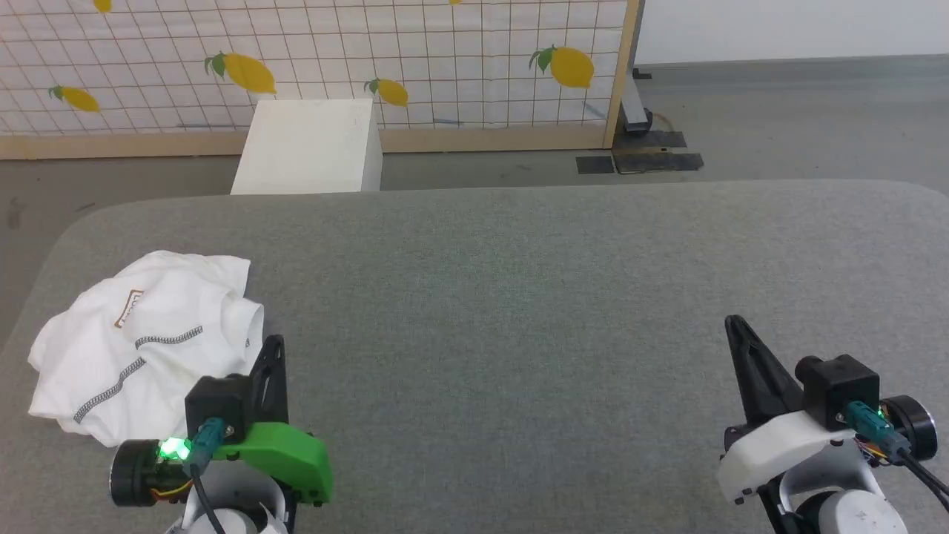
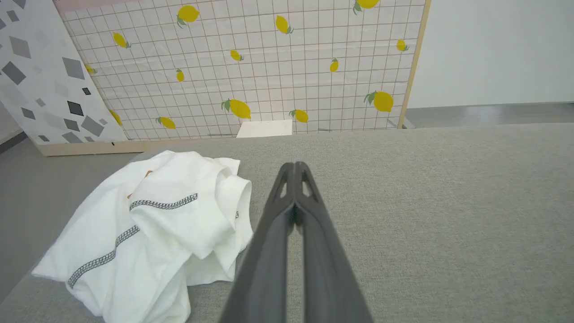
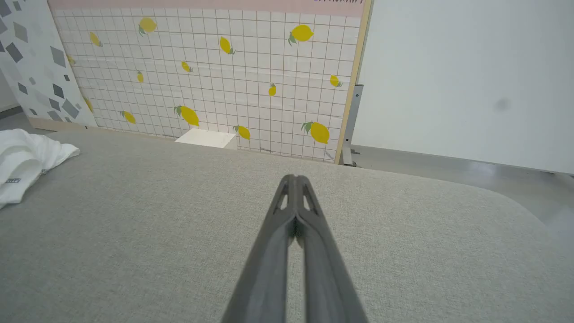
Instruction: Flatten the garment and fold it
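The garment [image 1: 144, 337], a white T-shirt with dark stitched seams and a small brown-outlined patch, lies crumpled in a heap at the left end of the grey padded table [image 1: 504, 297]. My left gripper [image 1: 276, 343] hovers just right of the heap, shut and empty; in the left wrist view its tips [image 2: 294, 167] meet beside the garment [image 2: 157, 229]. My right gripper [image 1: 734, 322] is shut and empty over the table's right side. In the right wrist view the right gripper [image 3: 294, 179] points across bare fabric, and the garment [image 3: 24, 161] shows at the far left edge.
A white rigid box [image 1: 311, 146] stands on the floor behind the table's far edge. Behind it runs a lemon-patterned tiled screen [image 1: 445, 67] with a wooden frame. The table's left corner is rounded close to the garment. Grey floor lies to the back right.
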{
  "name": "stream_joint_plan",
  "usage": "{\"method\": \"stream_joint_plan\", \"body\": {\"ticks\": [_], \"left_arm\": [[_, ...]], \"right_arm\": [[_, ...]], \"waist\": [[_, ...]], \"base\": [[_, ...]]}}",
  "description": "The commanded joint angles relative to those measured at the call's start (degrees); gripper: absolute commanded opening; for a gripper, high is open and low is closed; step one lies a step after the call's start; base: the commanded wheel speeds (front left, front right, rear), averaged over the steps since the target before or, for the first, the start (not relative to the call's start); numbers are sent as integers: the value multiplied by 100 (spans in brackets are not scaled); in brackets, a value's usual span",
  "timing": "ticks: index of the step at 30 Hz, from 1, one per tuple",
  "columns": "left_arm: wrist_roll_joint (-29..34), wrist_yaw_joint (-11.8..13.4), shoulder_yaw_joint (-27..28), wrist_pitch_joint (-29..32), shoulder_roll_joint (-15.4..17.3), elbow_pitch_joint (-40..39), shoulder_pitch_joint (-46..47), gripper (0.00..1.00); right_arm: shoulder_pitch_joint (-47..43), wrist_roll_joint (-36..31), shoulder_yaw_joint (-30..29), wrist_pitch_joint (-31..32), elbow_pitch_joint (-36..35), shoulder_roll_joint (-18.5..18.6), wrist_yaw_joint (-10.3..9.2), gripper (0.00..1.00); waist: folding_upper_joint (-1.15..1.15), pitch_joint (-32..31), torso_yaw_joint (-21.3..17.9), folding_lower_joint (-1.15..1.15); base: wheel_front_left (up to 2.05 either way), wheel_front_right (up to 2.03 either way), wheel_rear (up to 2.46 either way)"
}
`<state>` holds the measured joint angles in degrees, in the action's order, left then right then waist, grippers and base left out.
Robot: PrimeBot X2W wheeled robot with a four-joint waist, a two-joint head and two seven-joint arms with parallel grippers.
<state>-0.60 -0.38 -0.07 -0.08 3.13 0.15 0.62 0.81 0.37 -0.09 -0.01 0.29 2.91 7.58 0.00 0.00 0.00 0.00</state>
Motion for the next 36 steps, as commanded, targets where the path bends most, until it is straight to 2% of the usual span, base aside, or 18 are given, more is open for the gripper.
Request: {"method": "stream_joint_plan", "body": {"ticks": [1, 36], "left_arm": [[60, 38, 7, 8, -25, -15, -62, 0], [60, 38, 7, 8, -25, -15, -62, 0]], "right_arm": [[-81, -37, 9, 1, -29, -3, -9, 0], [-81, -37, 9, 1, -29, -3, -9, 0]], "waist": [[0, 0, 0, 0], [0, 0, 0, 0]], "base": [[0, 0, 0], [0, 0, 0]]}}
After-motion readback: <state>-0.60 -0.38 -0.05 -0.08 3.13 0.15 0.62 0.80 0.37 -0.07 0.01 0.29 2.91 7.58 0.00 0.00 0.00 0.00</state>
